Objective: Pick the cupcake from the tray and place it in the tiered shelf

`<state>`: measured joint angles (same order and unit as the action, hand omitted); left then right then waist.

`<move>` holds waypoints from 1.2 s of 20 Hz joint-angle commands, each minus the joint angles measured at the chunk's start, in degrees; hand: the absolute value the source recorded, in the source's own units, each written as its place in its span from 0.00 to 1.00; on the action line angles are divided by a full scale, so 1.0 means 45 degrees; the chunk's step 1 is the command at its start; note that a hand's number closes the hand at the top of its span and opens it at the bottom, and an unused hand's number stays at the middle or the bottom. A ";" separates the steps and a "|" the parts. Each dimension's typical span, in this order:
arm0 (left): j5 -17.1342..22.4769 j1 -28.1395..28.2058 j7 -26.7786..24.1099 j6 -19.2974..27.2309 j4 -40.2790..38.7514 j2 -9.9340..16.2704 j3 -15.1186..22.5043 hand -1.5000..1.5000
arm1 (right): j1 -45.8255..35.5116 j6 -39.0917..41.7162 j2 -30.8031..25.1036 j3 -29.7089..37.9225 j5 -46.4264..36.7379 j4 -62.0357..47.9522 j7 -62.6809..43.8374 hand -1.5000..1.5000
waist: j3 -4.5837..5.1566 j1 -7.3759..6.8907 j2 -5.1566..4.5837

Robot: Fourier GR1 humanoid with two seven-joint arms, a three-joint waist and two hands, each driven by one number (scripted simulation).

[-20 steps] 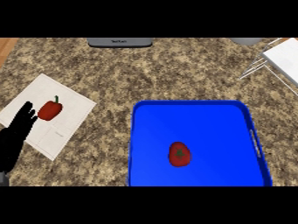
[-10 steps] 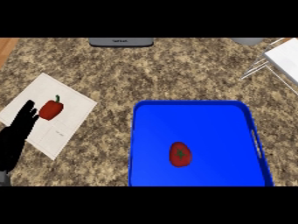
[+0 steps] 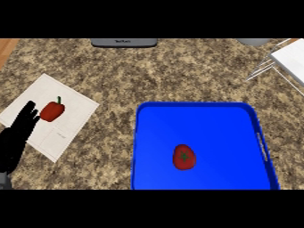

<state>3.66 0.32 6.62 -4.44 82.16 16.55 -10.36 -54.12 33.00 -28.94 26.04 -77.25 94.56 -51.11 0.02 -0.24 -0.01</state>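
A blue tray (image 3: 246,120) lies on the counter at the lower right. On it sits a small red rounded item with a dark green mark on top (image 3: 184,156); it looks like a red fruit, not a cupcake. The white tiered shelf (image 3: 299,62) with thin wire legs shows at the upper right edge. My left hand (image 3: 9,140) rests at the lower left edge, fingers straight and pointing up, holding nothing. It lies far left of the tray. My right hand is out of view.
A white sheet (image 3: 72,122) lies left of the tray with a red bell pepper (image 3: 51,110) on it, just beside my left fingertips. A grey appliance (image 3: 124,42) sits at the far edge, a grey round object (image 3: 253,41) by the shelf.
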 commanded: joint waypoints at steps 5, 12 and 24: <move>-0.0354 0.0278 -0.0598 -0.0005 -0.0190 -0.0333 0.0114 0.50 | 0.1408 -0.2443 -0.0525 0.1270 0.0751 -0.1593 0.0751 1.00 | -0.0007 0.0030 -0.0001; -0.0155 -0.1058 0.0017 -0.0136 -0.0971 0.0004 -0.0323 0.50 | 0.1316 -0.4410 -0.1387 0.1678 0.1252 -0.4555 0.1334 1.00 | -0.0002 -0.0001 -0.0031; -0.0179 0.0132 -0.0679 -0.0528 -0.0439 -0.0238 -0.0413 0.50 | 0.2633 -0.6833 -0.1546 0.1744 0.2050 -0.5261 0.1576 0.00 | -0.0002 -0.0026 -0.0005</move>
<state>2.39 0.43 5.43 -5.54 81.56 15.12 -11.28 -43.05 6.70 -36.76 34.52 -69.33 71.37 -44.02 -0.01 -0.35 -0.04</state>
